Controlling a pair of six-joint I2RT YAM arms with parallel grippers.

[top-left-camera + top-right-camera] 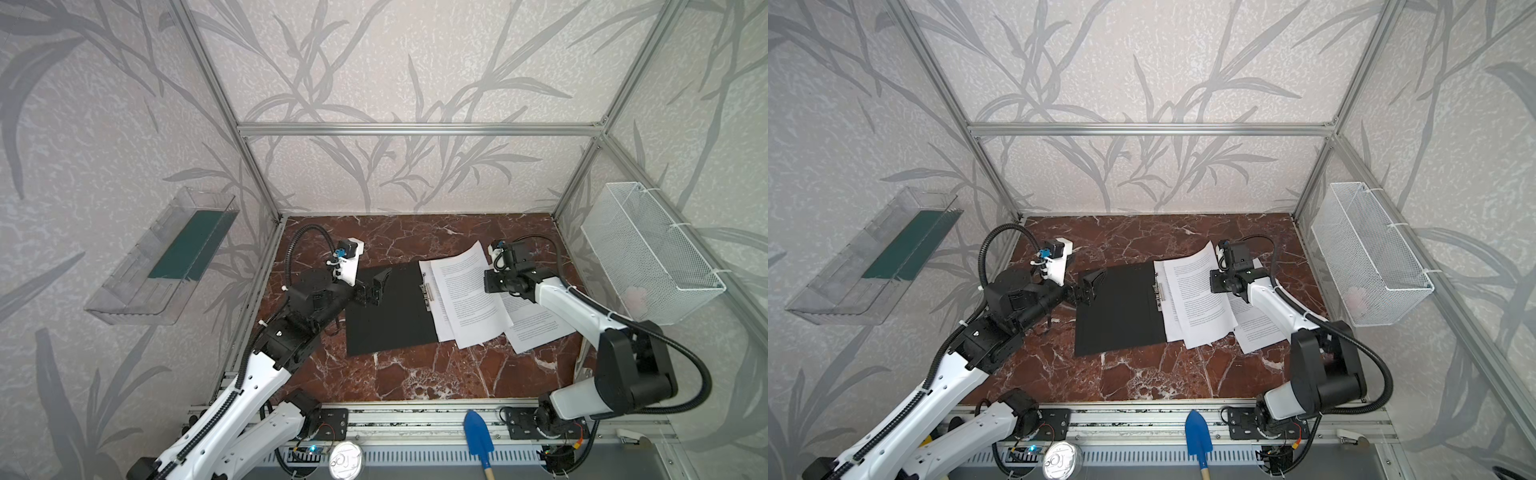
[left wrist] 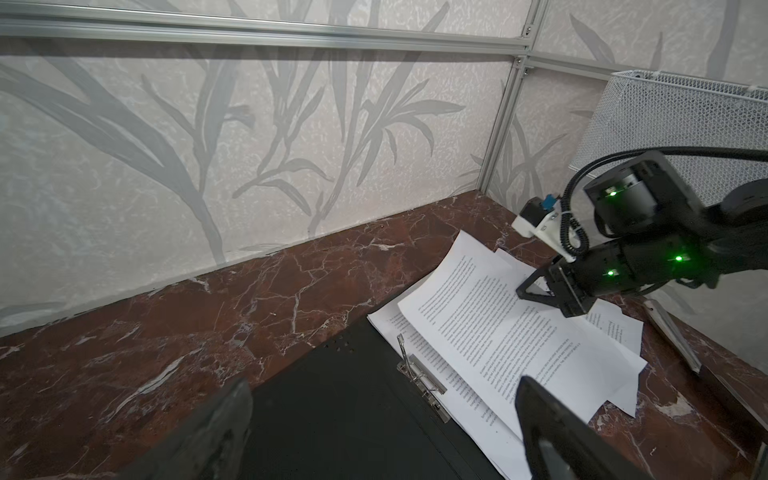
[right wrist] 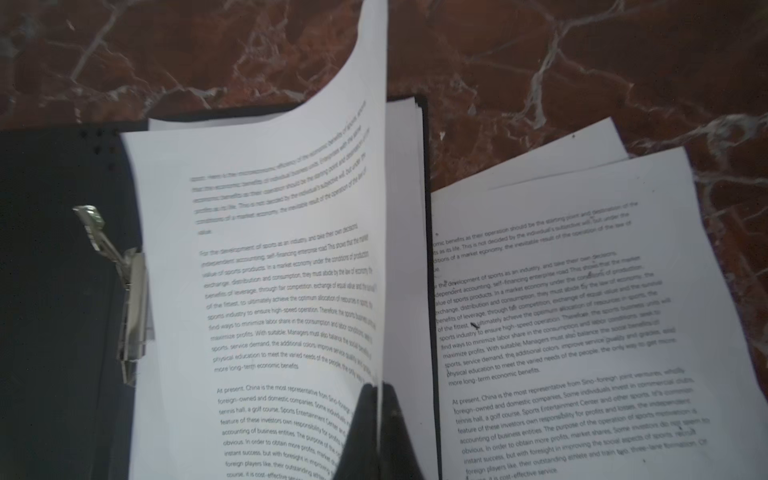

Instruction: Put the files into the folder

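- the folder [image 1: 386, 316] lies open and flat on the marble table [image 1: 415, 374], dark inner side up, with its metal clip [image 1: 429, 291] along the spine. it looks spread like this so pages can slide in flat toward the clip.
- the right gripper [image 3: 379, 399] has its jaws pressed together on one edge of the top sheet [image 3: 282, 270], which curls up over the folder's right half. pinching a single edge seems the way to steer so thin a page.
- the left gripper [image 1: 376, 286] hangs over the folder's left cover, jaws spread wide with nothing between them, probably ready to pin the cover down.
- the files [image 2: 498, 332] are white pages of dense black text. some are stacked in the folder's right half, under the lifted page.
- the loose sheets [image 1: 540, 328] lie fanned and askew on the table just right of the folder, overlapping one another.
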